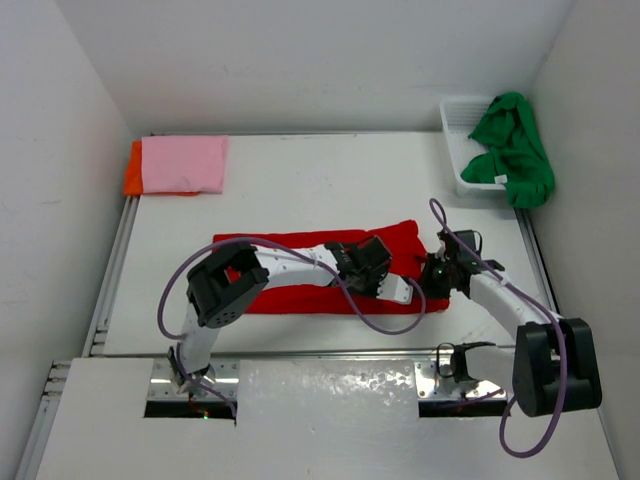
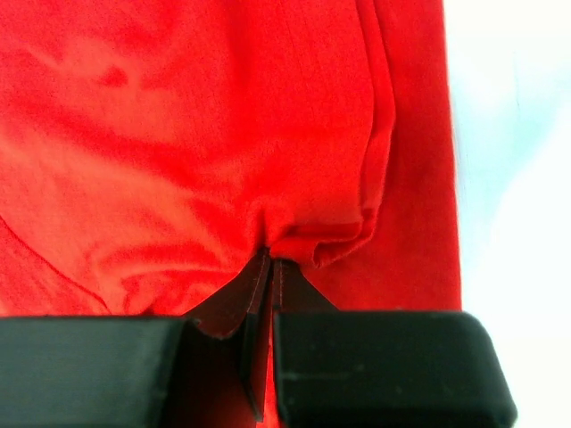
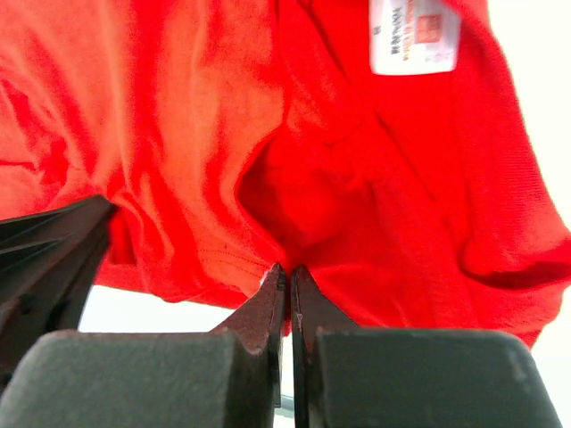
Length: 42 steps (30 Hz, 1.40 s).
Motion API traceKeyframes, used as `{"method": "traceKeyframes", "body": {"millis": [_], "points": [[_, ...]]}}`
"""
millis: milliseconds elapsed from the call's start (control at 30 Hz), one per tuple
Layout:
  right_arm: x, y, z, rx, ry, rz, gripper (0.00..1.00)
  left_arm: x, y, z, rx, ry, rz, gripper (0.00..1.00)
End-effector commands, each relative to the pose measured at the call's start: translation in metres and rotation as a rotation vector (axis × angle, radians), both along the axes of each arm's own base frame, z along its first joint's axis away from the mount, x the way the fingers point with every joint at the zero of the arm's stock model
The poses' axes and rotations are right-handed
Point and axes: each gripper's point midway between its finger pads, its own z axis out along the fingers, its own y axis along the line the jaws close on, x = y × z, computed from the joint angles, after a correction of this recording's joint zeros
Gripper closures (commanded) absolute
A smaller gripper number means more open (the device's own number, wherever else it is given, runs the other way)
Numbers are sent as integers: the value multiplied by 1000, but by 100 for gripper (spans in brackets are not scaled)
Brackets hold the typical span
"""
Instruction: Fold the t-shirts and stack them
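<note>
Fold of red t-shirt (image 2: 178,134) sits in left hand (image 2: 270,264).

White table (image 1: 300,180): red tee (image 1: 290,300) at ctr, orange tee (image 1: 131,175) far-L corner, basket (image 1: 455,118) far-R corner.

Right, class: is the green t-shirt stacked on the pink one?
No, the green t-shirt hangs over the white basket at far right, well apart from the pink t-shirt.

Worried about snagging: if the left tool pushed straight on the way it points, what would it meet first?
The red t-shirt: the left tool is shut on a fold of it, with more red cloth just ahead.
</note>
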Motion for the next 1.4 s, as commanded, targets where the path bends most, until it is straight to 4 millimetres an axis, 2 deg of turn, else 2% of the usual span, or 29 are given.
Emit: {"method": "traceKeyframes", "body": {"millis": [0,200,300,500,533,600,633,700,733,767,867,933,967,1000,1067,1100,1133,1167,1267,1300,1333,1367], "points": [[6,-10,8,-68,-31,19,100,-7,12,24,-1,8,-54,100],[-3,-15,3,-92,12,22,100,-15,22,15,29,35,-81,100],[-3,-18,7,-99,-2,15,100,-14,24,14,33,37,-88,100],[-8,-10,3,-52,12,12,100,-12,24,10,32,32,-87,100],[-10,-9,2,-41,17,7,98,-12,24,9,31,31,-87,100],[-7,-5,3,-23,1,10,83,-12,24,10,31,31,-85,100],[-6,-4,5,-16,0,17,74,-12,24,9,32,33,-81,82],[-3,-6,10,-30,-8,26,69,-13,23,13,26,38,-81,66],[6,-9,19,-47,-40,31,68,-12,21,16,24,39,-79,59],[10,-10,24,-49,-58,33,64,-12,20,20,19,40,-75,57],[33,-10,55,-29,-164,32,60,-6,16,34,17,25,-59,53],[53,-13,78,-44,-233,35,61,-3,15,47,21,22,-53,51],[59,-16,83,-56,-246,30,65,-4,14,52,19,28,-58,49],[71,-18,90,-65,-256,26,68,-4,14,61,24,34,-61,44],[83,-23,90,-82,-251,19,71,-6,16,70,32,36,-83,36],[96,-26,95,-89,-275,12,72,-8,18,76,40,44,-90,31],[102,-28,86,-89,-245,5,72,-9,18,78,42,46,-95,31],[112,-28,86,-85,-260,5,72,-9,18,82,38,45,-96,30],[139,-29,78,-99,-263,19,67,-9,18,92,26,58,-87,30],[151,-30,82,-109,-287,34,66,-8,16,95,10,65,-78,32],[156,-30,68,-110,-250,42,66,-2,15,96,-13,82,-33,35],[162,-30,65,-114,-243,52,65,3,12,98,-37,90,0,41]]}}
